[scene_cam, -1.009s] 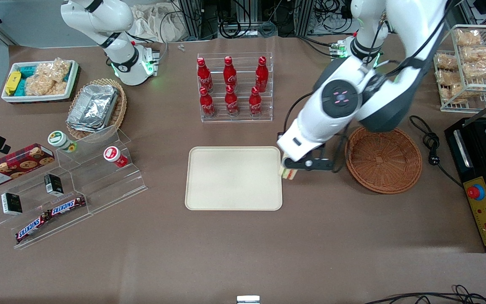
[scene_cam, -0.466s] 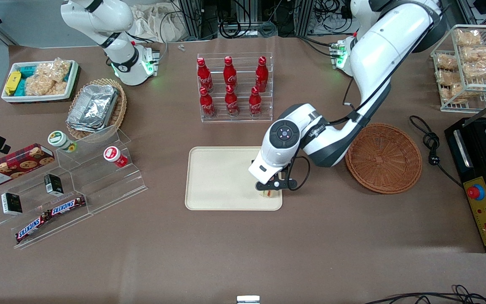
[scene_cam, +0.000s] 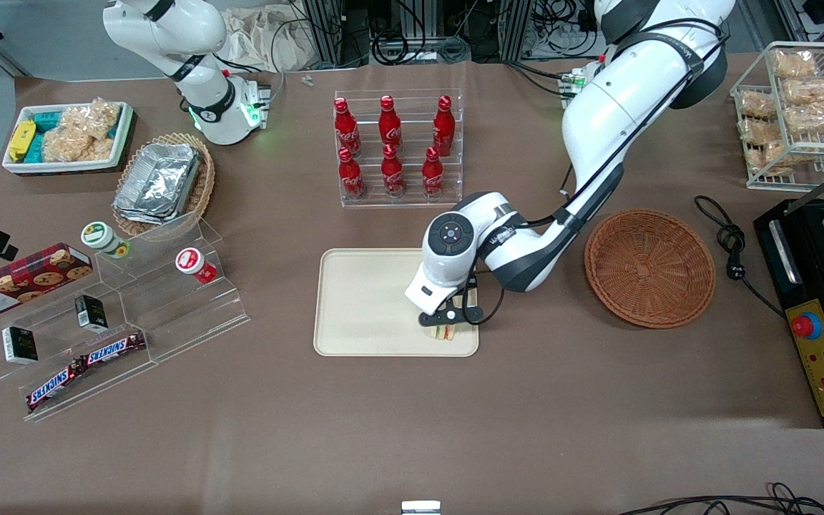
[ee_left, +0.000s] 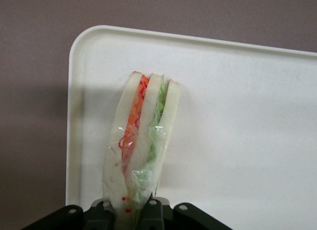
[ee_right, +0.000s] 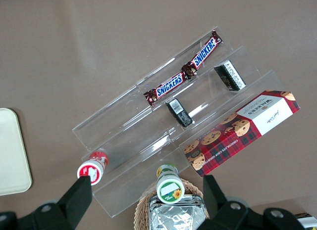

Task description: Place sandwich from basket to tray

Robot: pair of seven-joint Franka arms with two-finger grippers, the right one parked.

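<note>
Sandwich (ee_left: 141,141) stands on edge between my fingers, my pincer (scene_cam: 446,323) clamped on its wrapped end, orange and green filling showing between the white slices. It sits over the tray (scene_cam: 369,300), at the corner nearest the front camera on my arm's side; it seems to touch the tray floor, though I cannot be sure. Toward my end of the bench (scene_cam: 412,429), the round basket (scene_cam: 650,267) lies just beside the tray.

Tray (scene_cam: 369,300), basket (scene_cam: 649,267) on table (scene_cam: 412,422)
</note>
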